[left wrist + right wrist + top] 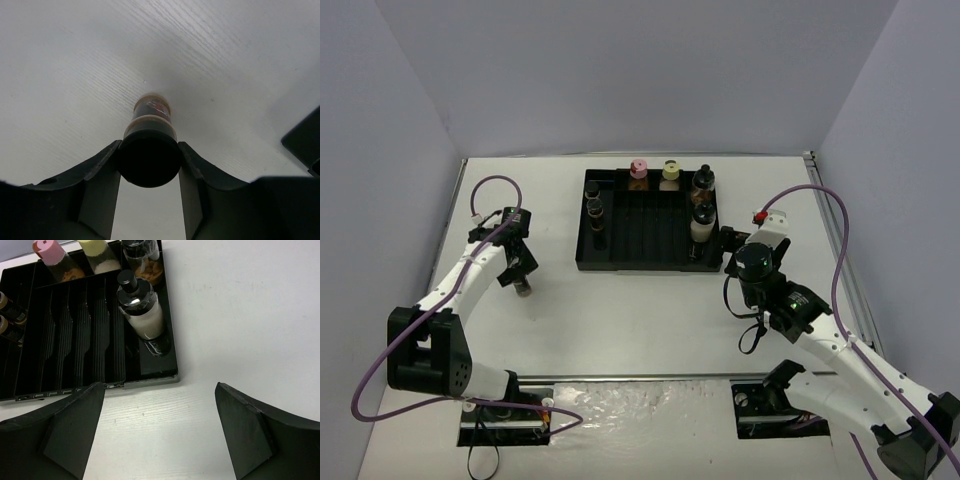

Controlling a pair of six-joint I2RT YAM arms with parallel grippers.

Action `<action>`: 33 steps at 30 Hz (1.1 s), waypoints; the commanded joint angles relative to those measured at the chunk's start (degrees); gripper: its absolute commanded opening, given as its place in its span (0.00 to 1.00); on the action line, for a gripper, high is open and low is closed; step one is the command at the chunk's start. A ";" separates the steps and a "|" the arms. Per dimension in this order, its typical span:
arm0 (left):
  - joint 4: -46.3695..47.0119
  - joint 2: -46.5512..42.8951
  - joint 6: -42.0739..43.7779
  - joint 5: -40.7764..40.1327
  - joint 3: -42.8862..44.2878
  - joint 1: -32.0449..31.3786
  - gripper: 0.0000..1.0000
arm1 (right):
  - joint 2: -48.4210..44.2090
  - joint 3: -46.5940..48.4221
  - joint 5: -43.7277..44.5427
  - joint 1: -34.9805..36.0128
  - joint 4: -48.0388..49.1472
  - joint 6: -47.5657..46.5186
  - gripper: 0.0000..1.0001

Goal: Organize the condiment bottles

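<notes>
The left tool was clamped on the black cap of a dark-filled bottle, one finger on each side. The bottle's long axis ran in line with the tool, cap toward the wrist and base toward the surface. It sat left of the black ribbed tray, apart from it. The right tool hung wide apart, holding nothing, just off the tray's near right corner. Along the tray's far edge stood the pink-capped bottle, the yellow-capped bottle and a brown-filled bottle, caps up. A white-filled bottle stood upright along the right edge, and two dark bottles occupied the left compartment
</notes>
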 commanded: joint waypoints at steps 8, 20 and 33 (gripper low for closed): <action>-2.99 -3.25 3.93 -1.46 12.06 -0.32 0.00 | 1.18 0.47 1.11 0.41 4.61 1.23 0.90; -8.97 14.65 11.95 -2.10 39.05 -15.46 0.00 | 3.79 1.59 1.48 0.41 5.40 1.58 0.90; -4.15 26.23 13.62 0.03 42.61 -21.81 0.00 | 5.73 2.79 2.47 0.41 4.96 0.94 0.90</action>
